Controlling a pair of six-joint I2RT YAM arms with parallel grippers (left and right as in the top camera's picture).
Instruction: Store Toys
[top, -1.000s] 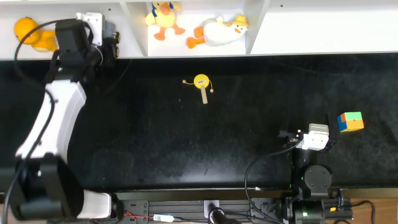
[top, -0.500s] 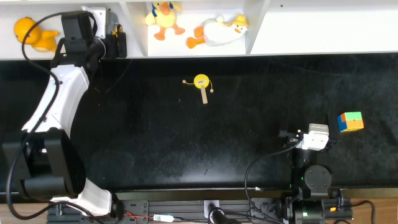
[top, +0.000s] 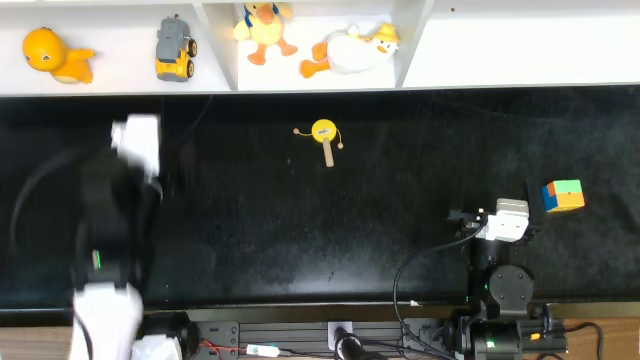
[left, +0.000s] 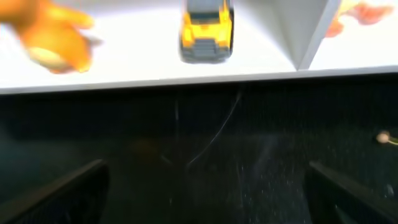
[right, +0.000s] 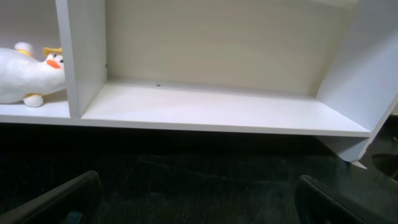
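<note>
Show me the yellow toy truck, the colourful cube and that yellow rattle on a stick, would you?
yellow toy truck (top: 175, 48): top view, on its roof.
colourful cube (top: 563, 195): top view, on its top face.
yellow rattle (top: 324, 130): top view, on its round head.

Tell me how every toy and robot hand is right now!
toy truck: on its wheels, left compartment
orange duck: stored, left compartment
yellow duck: stored, middle compartment
white duck: lying down, middle compartment
rattle: flat on the table
cube: on the table
left gripper: open, empty
right gripper: open, empty
</note>
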